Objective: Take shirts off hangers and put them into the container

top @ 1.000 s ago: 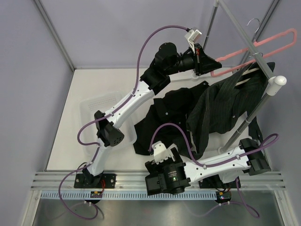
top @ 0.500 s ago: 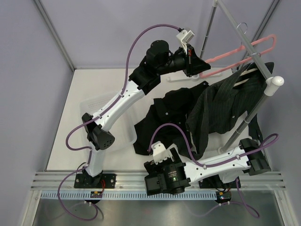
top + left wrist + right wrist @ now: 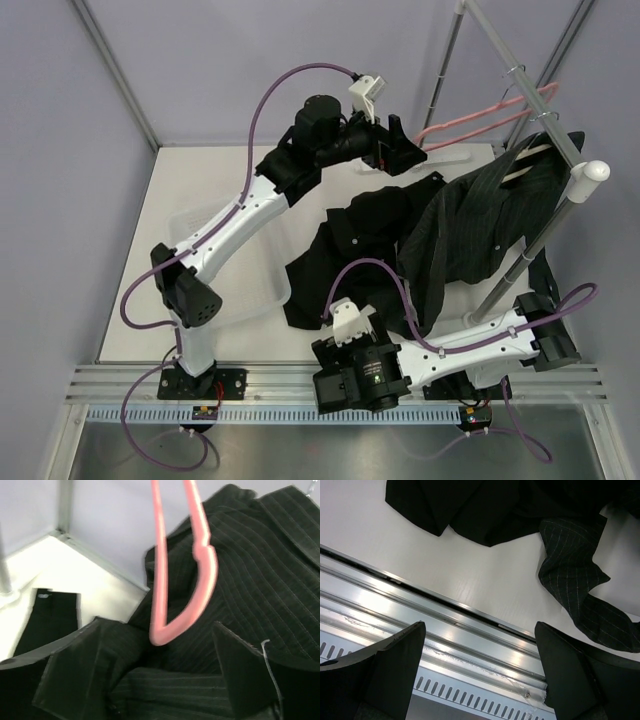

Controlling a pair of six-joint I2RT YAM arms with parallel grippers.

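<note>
Left gripper: raised at the far side of the bench, jaws wide apart and clamped on nothing.
Between its fingers: the rounded end of the pink hanger sits in the gap and, in the wrist view, touches neither finger.
Pink hanger: bare of cloth. It slants up and to the right from the gripper to its metal hook at the grey rack pole.
Pinstriped shirt: on the cream hanger, which is on the same pole just below the pink one. The shirt droops down and to the left until its lower part reaches the bench.
Black shirt: off any hanger, crumpled on the bench left of the pinstriped shirt. Its right side is tucked under that shirt's edge.
Container: on the left half of the bench, partly under the left arm. Both shirts are outside it, and the black shirt's lower left corner is just beside its right rim.
Right gripper: low at the near edge of the bench, jaws spread fully with nothing between them.
Below the right gripper: the metal rail along the bench edge. The black shirt's hem and a pinstriped sleeve lie on the white surface beyond it.
</note>
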